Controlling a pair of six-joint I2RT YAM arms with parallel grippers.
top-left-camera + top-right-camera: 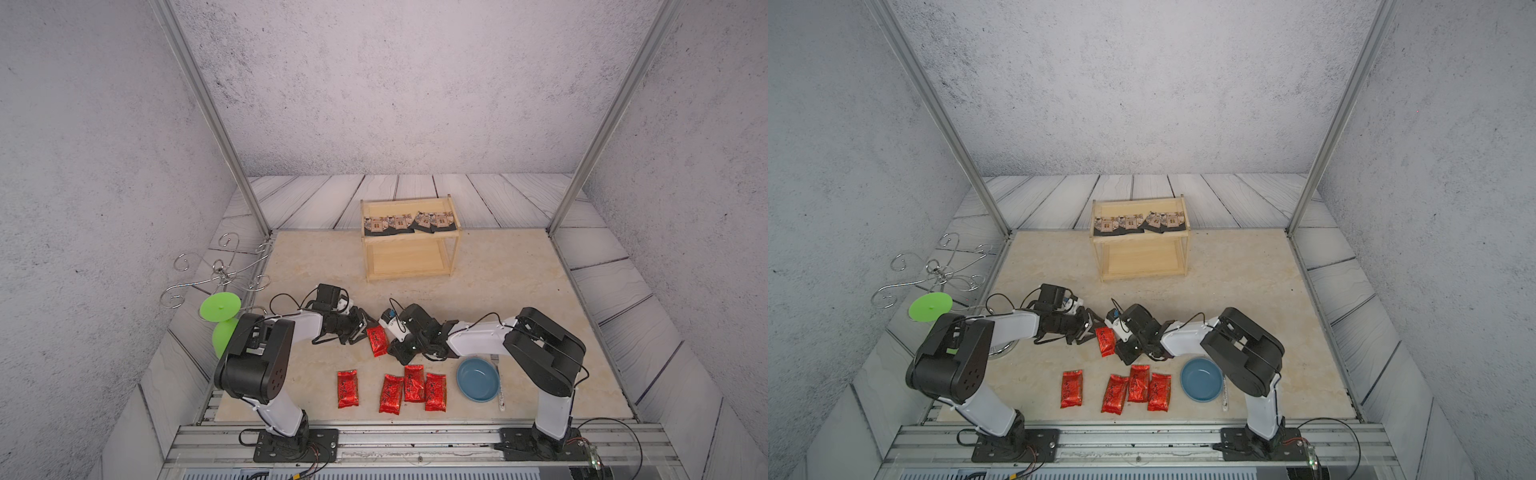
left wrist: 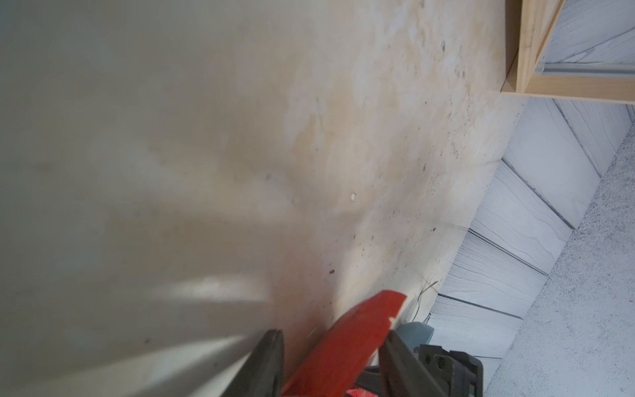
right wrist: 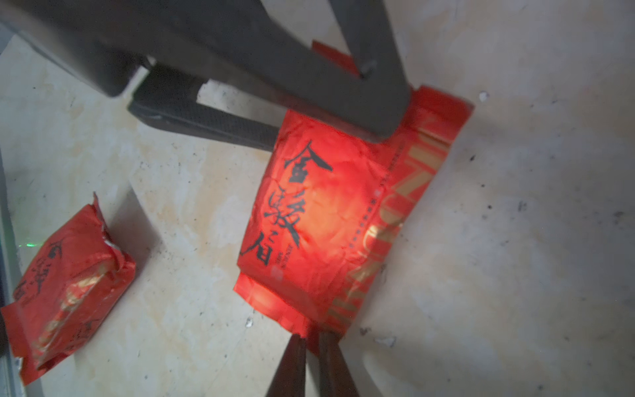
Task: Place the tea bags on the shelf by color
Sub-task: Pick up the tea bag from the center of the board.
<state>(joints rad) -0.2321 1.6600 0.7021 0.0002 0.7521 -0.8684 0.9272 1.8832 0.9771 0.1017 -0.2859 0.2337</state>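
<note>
red tea bag [image 1: 377,340] is mid-frame in both top views, strung between the two hands above the row of other red ones. right hand [image 3: 311,338] is pinched tight on one short end. left hand [image 2: 332,333] has its fingers apart, straddling the other end, one finger touching it.

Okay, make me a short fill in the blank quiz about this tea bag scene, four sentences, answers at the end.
1. The four black tea bags lie on the shelf's ____ tier.
2. Near the front edge, ____ red tea bags lie free on the table.
3. The right gripper is shut on a tea bag coloured ____.
4. The bowl on the table is ____.
Missing words: top, four, red, blue.
</note>
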